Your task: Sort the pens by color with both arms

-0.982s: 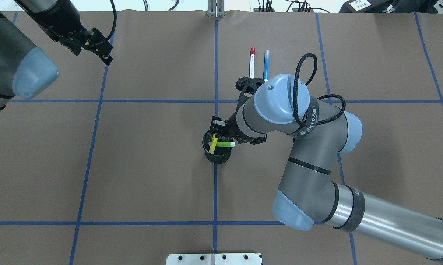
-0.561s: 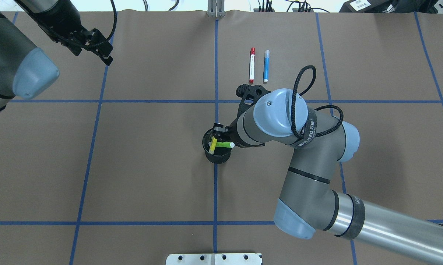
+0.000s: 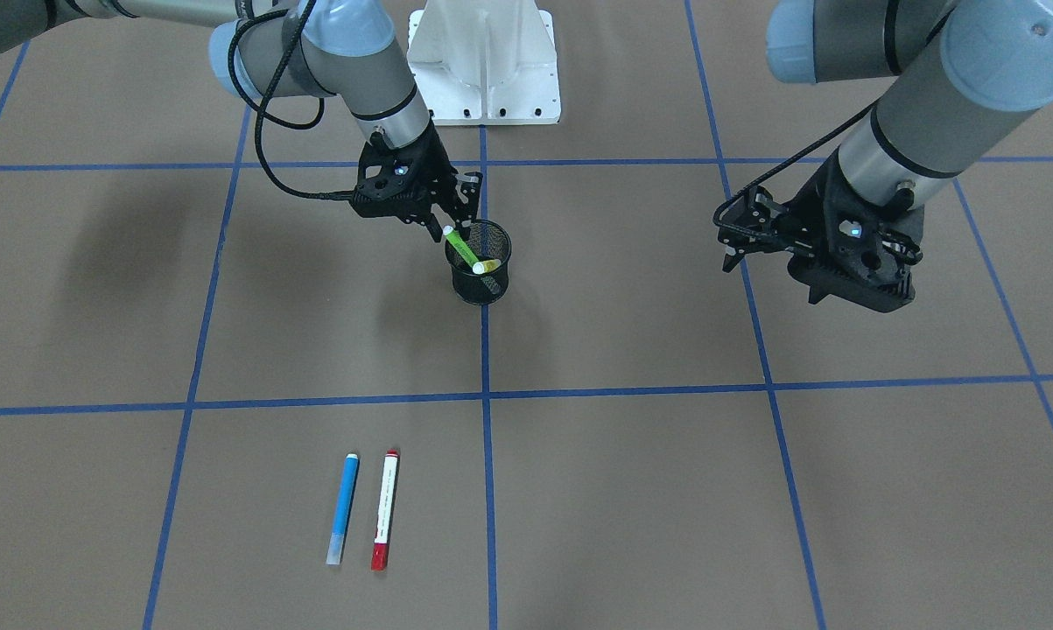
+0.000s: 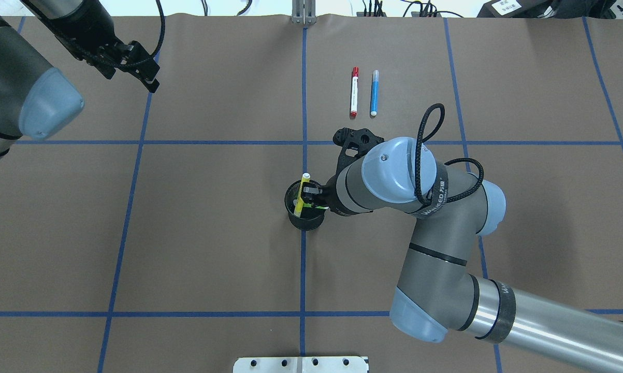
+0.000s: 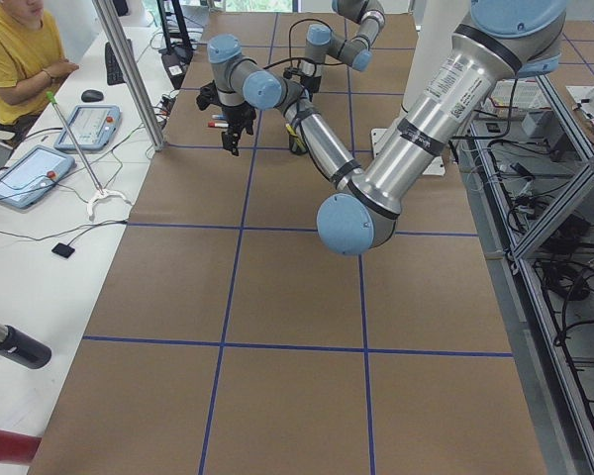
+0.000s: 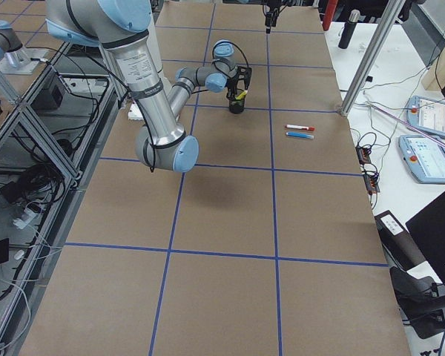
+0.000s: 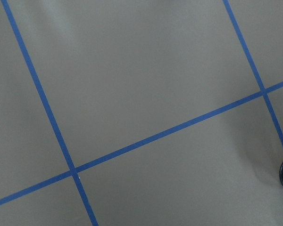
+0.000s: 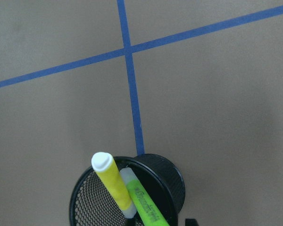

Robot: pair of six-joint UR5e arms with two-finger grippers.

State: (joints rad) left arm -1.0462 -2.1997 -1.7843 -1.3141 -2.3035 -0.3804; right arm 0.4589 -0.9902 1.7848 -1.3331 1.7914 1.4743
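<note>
Green pen (image 3: 461,246) leaning in mesh cup (image 3: 480,287) with yellow pen (image 8: 112,183) | right pincer (image 3: 447,220) hanging at cup rim, grip unclear | left pincer (image 3: 724,239) hovering spread, well apart | blue pen (image 3: 344,507), red-capped pen (image 3: 385,509) lying parallel, away from cup.

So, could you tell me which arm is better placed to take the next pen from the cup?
Right. The right gripper is at the cup, by the green pen; the left gripper hovers far away.

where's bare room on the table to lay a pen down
Bare: the brown squares on the robot's left, between the left gripper and the mesh cup; also the far right corner beyond the blue pen. Crowded: the cup, under the right gripper, and beside the red pen.
</note>
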